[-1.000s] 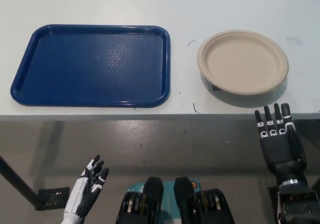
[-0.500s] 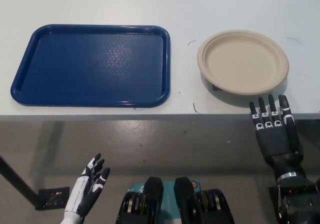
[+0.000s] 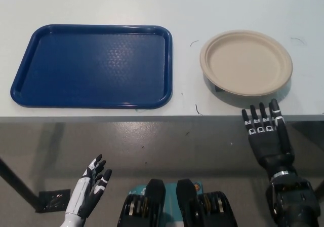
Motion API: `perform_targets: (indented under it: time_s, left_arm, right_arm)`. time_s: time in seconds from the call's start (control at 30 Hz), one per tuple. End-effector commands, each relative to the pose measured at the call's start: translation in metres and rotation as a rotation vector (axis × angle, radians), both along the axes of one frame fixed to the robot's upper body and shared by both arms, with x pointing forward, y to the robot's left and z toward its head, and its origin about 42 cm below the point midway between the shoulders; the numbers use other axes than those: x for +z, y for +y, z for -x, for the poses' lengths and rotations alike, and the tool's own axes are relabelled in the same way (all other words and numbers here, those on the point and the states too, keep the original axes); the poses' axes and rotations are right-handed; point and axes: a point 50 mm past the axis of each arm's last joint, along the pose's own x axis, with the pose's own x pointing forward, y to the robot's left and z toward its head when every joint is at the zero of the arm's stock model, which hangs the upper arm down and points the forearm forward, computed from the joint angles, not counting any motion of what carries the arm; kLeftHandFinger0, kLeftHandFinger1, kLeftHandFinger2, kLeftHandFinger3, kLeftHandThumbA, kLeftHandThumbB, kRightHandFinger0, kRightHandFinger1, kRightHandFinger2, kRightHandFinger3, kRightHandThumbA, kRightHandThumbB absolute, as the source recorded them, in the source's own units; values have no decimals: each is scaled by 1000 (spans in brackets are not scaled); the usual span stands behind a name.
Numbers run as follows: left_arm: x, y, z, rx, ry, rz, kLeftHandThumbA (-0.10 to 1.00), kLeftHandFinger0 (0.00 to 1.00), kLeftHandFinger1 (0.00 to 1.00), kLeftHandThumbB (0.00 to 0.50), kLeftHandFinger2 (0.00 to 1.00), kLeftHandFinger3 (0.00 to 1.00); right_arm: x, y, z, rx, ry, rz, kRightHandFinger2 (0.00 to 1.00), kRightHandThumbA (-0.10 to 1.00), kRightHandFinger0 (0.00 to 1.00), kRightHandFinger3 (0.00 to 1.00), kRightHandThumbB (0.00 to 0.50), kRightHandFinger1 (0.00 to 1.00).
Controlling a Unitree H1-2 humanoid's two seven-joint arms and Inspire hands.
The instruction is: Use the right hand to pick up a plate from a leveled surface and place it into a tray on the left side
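A beige round plate (image 3: pixel 246 62) sits at the right of the pale table, raised a little on something dark beneath it. An empty blue tray (image 3: pixel 93 66) lies at the left of the table. My black right hand (image 3: pixel 266 134) is open with its fingers stretched out, just below the plate's near rim at the table's front edge; the fingertips fall just short of the plate. My white left hand (image 3: pixel 92 184) rests open low at the lower left, below the table level, holding nothing.
The table's front edge (image 3: pixel 152 117) runs across the middle of the picture, with grey floor below it. A dark table leg (image 3: pixel 17 186) slants at the lower left. A strip of bare tabletop separates tray and plate.
My right hand has moved left and forward, from right of the plate's near side to just below its rim. The left hand has hardly shifted.
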Motion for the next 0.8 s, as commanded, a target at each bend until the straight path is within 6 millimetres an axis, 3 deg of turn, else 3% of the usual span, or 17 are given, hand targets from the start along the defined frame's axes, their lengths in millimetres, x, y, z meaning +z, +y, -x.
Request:
perform_targets:
  time_s: [0.0, 0.3, 0.4, 0.77]
  left_arm:
    - [14, 2, -8, -17, -76, -8, 816, 1000, 1000, 232, 1000, 1000]
    - [14, 1, -7, -20, -72, -18, 835, 1000, 1000, 227, 1000, 1000]
    - [13, 1, -9, -21, -75, -6, 826, 1000, 1000, 237, 1000, 1000]
    - [12, 2, -6, -19, -64, -14, 840, 1000, 1000, 242, 1000, 1000]
  right_arm:
    - [18, 4, -18, 4, -82, 6, 1000, 1000, 1000, 1000, 307, 1000]
    - [26, 12, -31, 17, -113, 19, 1000, 1000, 1000, 1000, 332, 1000]
    - [33, 13, -35, 26, -122, 22, 1000, 1000, 1000, 1000, 362, 1000]
    - [55, 13, -51, 45, -136, 47, 1000, 1000, 1000, 1000, 357, 1000]
